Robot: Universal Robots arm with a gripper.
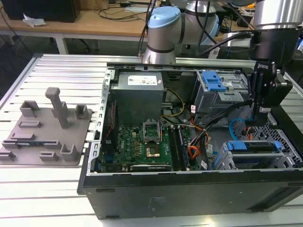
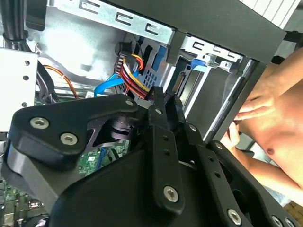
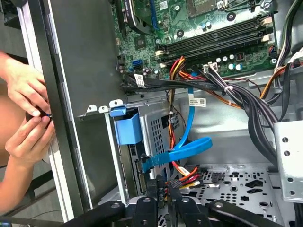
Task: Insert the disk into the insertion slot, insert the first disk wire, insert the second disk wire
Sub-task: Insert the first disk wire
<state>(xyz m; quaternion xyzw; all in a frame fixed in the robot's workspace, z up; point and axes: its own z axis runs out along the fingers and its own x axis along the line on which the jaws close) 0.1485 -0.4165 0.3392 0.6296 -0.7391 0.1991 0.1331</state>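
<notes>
Gripper (image 3: 164, 190) is clenching the dark plug of the first disk wire (image 3: 188, 178), near the disk (image 1: 251, 146). The disk is sitting inside the insertion slot (image 1: 220, 158), at 4 o'clock in the exterior view. Judgement: plug needs squaring to its connector, since the second disk wire (image 3: 189, 149) is looping close by.

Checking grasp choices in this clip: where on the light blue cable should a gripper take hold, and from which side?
Probably at its plug end, pinched across the flat faces: the second disk wire is a limp, looped ribbon, and only that end looks rigid. Approach from the open case interior, since the insertion slot has its perforated wall close on the other side.
</notes>
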